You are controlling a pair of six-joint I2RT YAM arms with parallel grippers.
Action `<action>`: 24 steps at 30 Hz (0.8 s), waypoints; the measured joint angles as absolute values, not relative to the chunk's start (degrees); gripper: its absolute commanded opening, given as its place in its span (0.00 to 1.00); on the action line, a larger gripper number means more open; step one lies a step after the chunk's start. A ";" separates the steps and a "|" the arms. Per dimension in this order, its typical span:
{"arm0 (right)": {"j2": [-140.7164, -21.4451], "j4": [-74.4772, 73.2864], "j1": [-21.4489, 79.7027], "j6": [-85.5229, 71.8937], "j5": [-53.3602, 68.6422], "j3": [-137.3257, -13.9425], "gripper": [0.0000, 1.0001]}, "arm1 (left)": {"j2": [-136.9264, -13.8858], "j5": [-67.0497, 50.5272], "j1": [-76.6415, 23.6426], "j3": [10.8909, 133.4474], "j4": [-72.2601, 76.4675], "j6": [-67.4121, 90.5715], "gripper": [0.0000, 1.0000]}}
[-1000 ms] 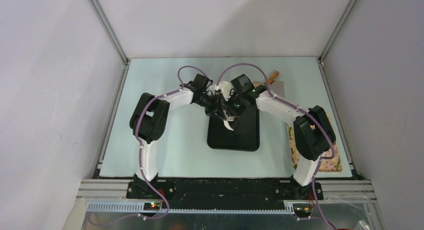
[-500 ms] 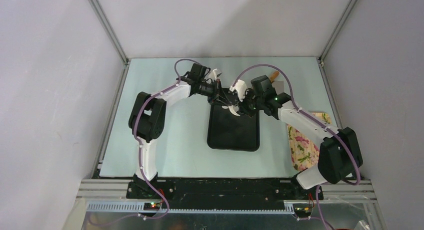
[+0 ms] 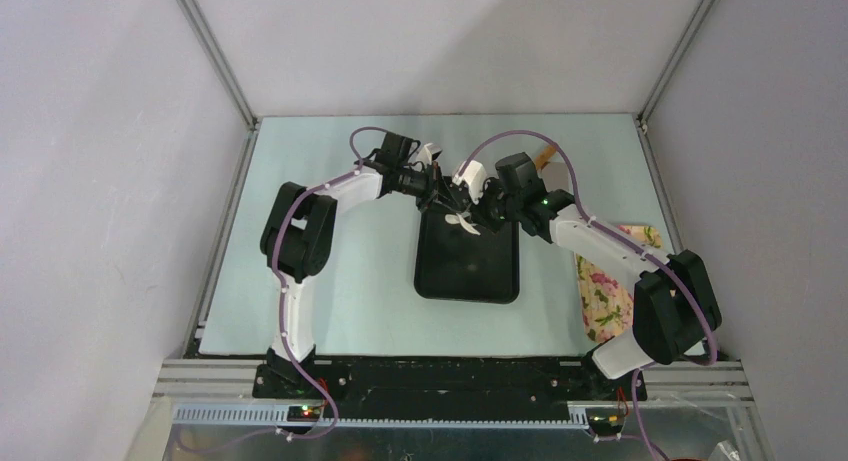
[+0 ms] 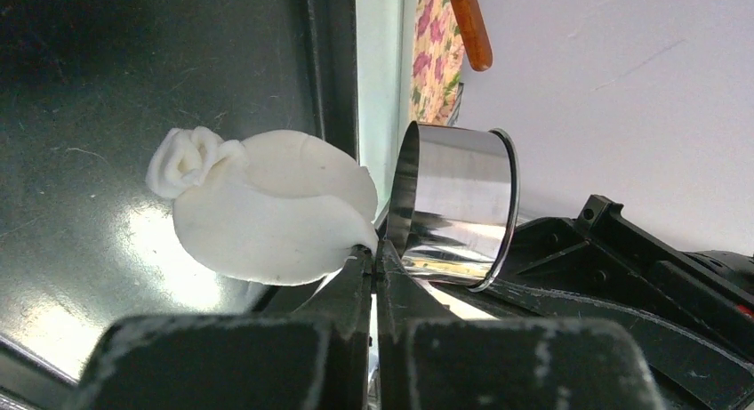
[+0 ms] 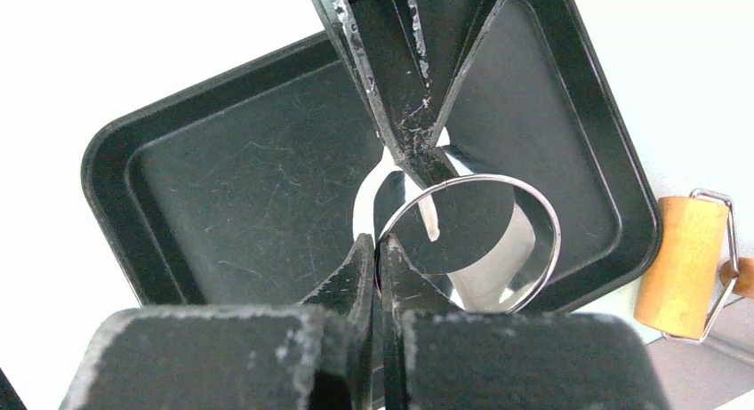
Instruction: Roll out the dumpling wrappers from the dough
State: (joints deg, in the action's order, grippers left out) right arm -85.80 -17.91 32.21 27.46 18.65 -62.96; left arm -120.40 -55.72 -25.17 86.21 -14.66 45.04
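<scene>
The dough (image 4: 267, 223) is a flattened white sheet with a crumpled end, hanging over the far end of the black tray (image 3: 468, 276). My left gripper (image 4: 374, 250) is shut on the sheet's edge. From above, the dough (image 3: 461, 224) shows as a small white flap between the two grippers. My right gripper (image 5: 381, 245) is shut on the rim of a round steel cup (image 5: 498, 268), which is held on its side right beside the dough. The left fingers (image 5: 400, 116) come in from above the cup (image 4: 458, 201).
A wooden rolling pin (image 5: 680, 268) lies past the tray's far right corner (image 3: 545, 156). A floral cloth (image 3: 610, 291) lies at the table's right side, under the right arm. The tray floor (image 5: 240, 205) is bare and scratched.
The right arm's elbow has swung out to the right, uncovering the floral cloth. Both grippers have shifted a little toward the tray's far edge, still together, with the dough and cup.
</scene>
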 measured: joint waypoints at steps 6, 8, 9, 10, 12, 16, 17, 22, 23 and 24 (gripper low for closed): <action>-86.04 -17.41 30.55 26.63 19.00 -62.96 0.00 | -120.40 -56.64 -24.99 84.79 -12.21 46.76 0.00; -86.00 -17.45 29.54 26.61 19.16 -62.96 0.00 | -120.40 -57.34 -24.97 84.34 -10.52 47.77 0.00; -85.95 -17.47 29.06 26.63 19.20 -62.94 0.00 | -120.40 -57.43 -24.95 84.07 -9.78 48.27 0.00; -85.91 -17.50 28.71 26.63 19.22 -62.85 0.00 | -120.40 -57.54 -24.93 83.74 -9.02 48.75 0.00; -85.73 -17.52 28.60 26.63 19.40 -62.54 0.00 | -120.40 -57.78 -24.88 83.20 -7.75 49.65 0.00; -85.54 -17.65 29.04 26.68 20.08 -61.32 0.00 | -120.40 -57.91 -24.71 82.52 -6.20 50.81 0.00; -85.54 -17.72 29.21 26.68 20.21 -61.06 0.00 | -120.40 -57.91 -24.69 82.43 -6.04 51.03 0.00; -85.54 -18.06 30.20 26.83 20.29 -60.86 0.00 | -120.40 -58.00 -24.56 82.28 -4.91 51.64 0.00; -85.54 -18.06 30.37 26.85 20.27 -60.86 0.00 | -120.40 -58.13 -24.56 82.28 -4.78 51.66 0.00; -85.56 -18.06 30.57 26.85 20.21 -60.86 0.00 | -120.40 -58.26 -24.56 82.26 -4.73 51.70 0.00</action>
